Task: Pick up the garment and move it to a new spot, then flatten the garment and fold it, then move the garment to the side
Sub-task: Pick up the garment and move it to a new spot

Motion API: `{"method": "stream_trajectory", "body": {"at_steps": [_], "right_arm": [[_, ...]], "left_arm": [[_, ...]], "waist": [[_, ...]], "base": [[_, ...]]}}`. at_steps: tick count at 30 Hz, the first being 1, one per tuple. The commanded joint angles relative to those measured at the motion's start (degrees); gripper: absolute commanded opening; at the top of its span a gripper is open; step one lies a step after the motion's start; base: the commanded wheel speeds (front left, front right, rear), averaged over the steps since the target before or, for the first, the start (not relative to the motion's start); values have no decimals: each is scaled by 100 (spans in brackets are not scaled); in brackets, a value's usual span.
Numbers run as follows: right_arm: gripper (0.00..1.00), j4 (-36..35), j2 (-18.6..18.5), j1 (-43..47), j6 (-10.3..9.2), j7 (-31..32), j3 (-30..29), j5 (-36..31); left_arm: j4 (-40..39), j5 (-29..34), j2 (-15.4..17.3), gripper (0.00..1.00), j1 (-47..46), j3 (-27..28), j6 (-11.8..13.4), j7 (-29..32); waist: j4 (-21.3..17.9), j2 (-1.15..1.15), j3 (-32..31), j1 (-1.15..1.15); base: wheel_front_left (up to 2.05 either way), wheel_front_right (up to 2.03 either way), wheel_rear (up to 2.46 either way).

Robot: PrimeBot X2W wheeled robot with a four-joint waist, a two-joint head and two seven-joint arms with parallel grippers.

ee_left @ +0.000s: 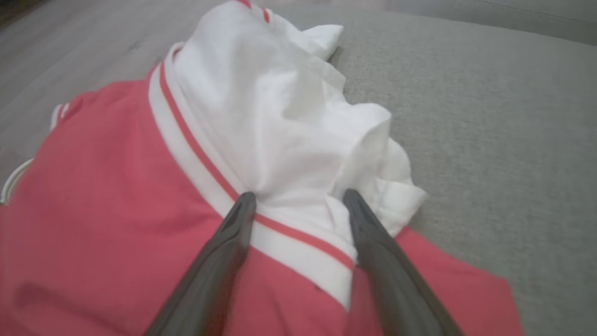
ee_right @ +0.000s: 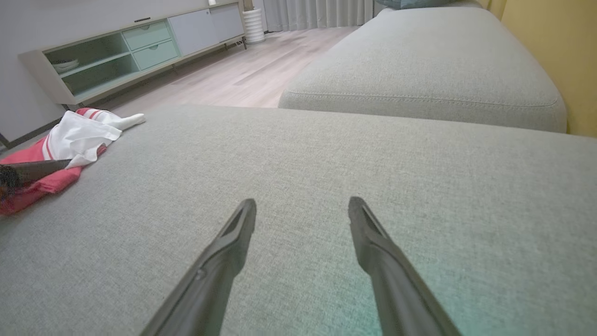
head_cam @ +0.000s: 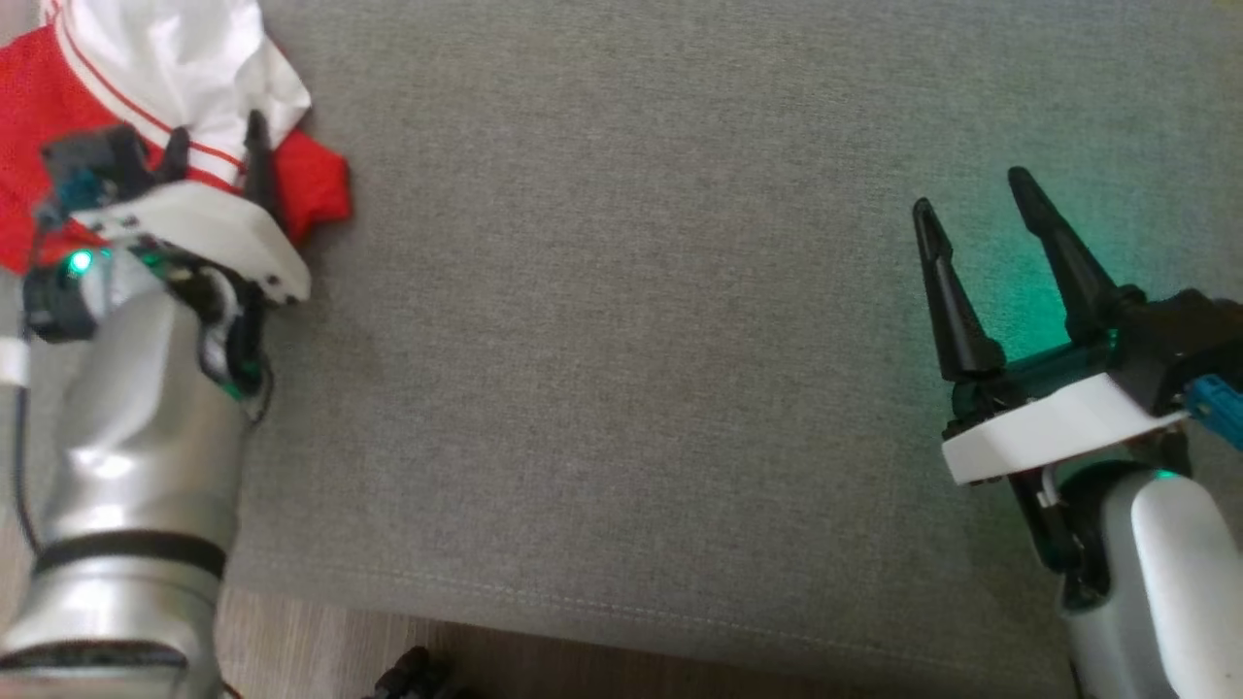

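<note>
Setting: grey fabric sofa cushion (head_cam: 621,291) spreads across the head view; in the right wrist view a pale wooden floor (ee_right: 242,74) and a low sideboard (ee_right: 140,46) with mint-green drawers lie beyond it.
Garment: a red-and-white garment (head_cam: 194,58) lies bunched at the upper left of the head view, near the cushion's edge. Its white cloth is heaped over the red, with a white, red-striped band between.
Left pincer: the left pincer (ee_left: 299,196) is released, fingers spread. Its tips sit at the striped band where the white cloth begins, clasping nothing.
Right pincer: the right pincer (head_cam: 971,191) is released and spread wide at the right of the head view, over bare cushion, well apart from the garment. A green glow (head_cam: 1029,291) tints the fabric beside it.
</note>
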Motion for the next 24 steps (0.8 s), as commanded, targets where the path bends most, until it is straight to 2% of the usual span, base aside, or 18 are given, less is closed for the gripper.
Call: {"method": "stream_trajectory", "body": {"at_steps": [1, 2, 4, 8, 12, 15, 18, 24], "right_arm": [[100, -161, -12, -81, 19, 6, 183, 37], [100, -134, -3, -90, 19, -4, 190, 47], [100, -77, 19, -89, 19, -30, 185, 77], [100, 10, 44, -65, 19, -92, 150, 89], [100, 90, 121, -1, 19, -235, 99, 60], [100, 174, 185, 86, 19, -328, 45, 57], [100, 244, 258, 215, 19, -406, 0, 59], [100, 335, 390, 559, 19, -477, -116, 90]], "left_arm": [[137, -63, 376, 100, -122, 209, -14, 150], [276, -87, 406, 100, -191, 213, -52, 226], [450, -114, 461, 0, -299, 213, -129, 210], [598, -78, 529, 0, -364, 176, -148, 11], [561, 20, 630, 0, -319, 143, -38, -437], [307, 69, 677, 0, -134, 192, 133, -611], [-191, 134, 721, 0, 199, 245, 248, -655], [-2095, 353, 690, 0, 1374, 396, 577, -661]], "waist": [[-37, 0, -1, -1], [-47, 0, -16, -1], [-57, 0, -71, -1], [-61, 0, -219, -1], [-81, 0, -551, -1], [-118, 0, -879, -1], [-174, 0, -1239, -1], [-296, 0, -1876, -1]], "base": [[0, 0, 0], [0, 0, 0], [0, 0, 0], [0, 0, 0], [0, 0, 0], [0, 0, 0], [0, 0, 0], [0, 0, 0]]}}
